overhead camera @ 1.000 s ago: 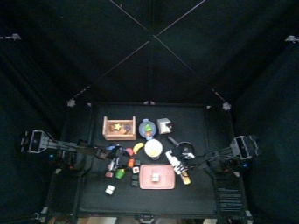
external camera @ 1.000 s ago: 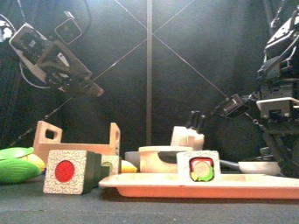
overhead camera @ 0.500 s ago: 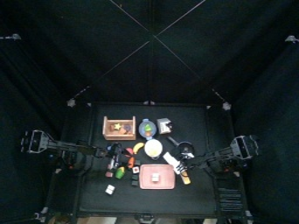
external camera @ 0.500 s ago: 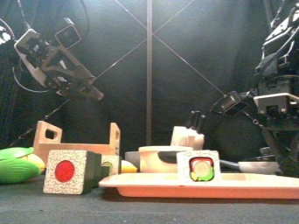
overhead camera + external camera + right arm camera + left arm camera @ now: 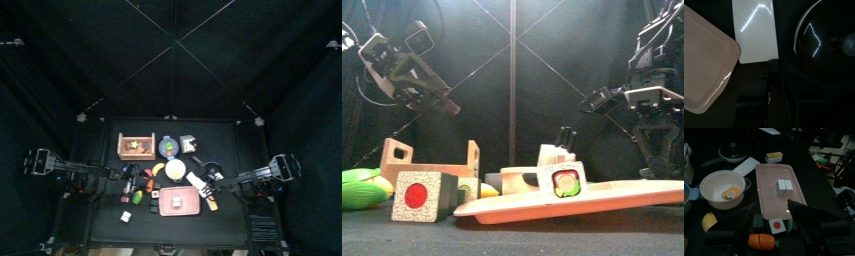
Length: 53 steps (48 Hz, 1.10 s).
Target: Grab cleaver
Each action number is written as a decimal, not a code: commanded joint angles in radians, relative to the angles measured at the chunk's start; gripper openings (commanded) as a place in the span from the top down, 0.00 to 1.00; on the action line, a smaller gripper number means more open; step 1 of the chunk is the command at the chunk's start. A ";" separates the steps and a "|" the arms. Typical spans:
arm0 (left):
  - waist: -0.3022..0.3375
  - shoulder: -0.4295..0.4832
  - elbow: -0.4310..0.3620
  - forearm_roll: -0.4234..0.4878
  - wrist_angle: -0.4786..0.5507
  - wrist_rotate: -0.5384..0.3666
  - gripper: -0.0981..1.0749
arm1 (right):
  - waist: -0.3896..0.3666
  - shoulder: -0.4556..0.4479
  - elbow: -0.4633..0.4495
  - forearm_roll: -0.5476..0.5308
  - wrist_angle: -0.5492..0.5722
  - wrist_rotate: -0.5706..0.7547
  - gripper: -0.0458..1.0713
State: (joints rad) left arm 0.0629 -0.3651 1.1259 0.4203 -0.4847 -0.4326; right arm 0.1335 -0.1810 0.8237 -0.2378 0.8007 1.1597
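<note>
The cleaver (image 5: 757,31) is held just off the table between the pink tray (image 5: 703,65) and a dark pan lid (image 5: 824,42), its pale flat blade pointing away from my right gripper (image 5: 771,107). Its short dark handle runs back between that gripper's jaws, which are shut on it. From above, the cleaver (image 5: 199,181) sits right of centre, with the right gripper (image 5: 215,193) low at its handle end. The left wrist view also shows the blade (image 5: 747,166). My left gripper (image 5: 433,95) hangs open, high above the table's left side, holding nothing.
The pink tray (image 5: 516,207) stands tilted, its right end raised, with a sushi block (image 5: 567,181) on it. Around it are a white bowl (image 5: 704,180), a carrot (image 5: 763,241), a red-dot block (image 5: 420,195), a wooden box (image 5: 425,165) and a green piece (image 5: 358,187).
The right gripper's jaws have closed around the cleaver's handle. The pink tray's right end has tipped up. The left arm shifted slightly.
</note>
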 commanded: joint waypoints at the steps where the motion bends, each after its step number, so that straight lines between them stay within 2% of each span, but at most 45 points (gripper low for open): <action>1: -0.002 -0.002 -0.008 -0.003 -0.011 0.003 0.15 | -0.005 -0.018 -0.003 -0.005 0.005 0.003 0.47; 16: -0.002 0.000 -0.006 -0.003 -0.011 0.003 0.15 | -0.005 -0.031 0.005 -0.023 0.097 0.003 0.47; 33: -0.002 0.005 -0.006 -0.011 -0.009 0.003 0.15 | 0.005 -0.031 -0.040 -0.067 0.089 0.002 0.47; 53: -0.002 0.003 -0.012 -0.061 -0.011 0.002 0.15 | 0.058 -0.040 -0.104 -0.087 0.081 0.000 0.47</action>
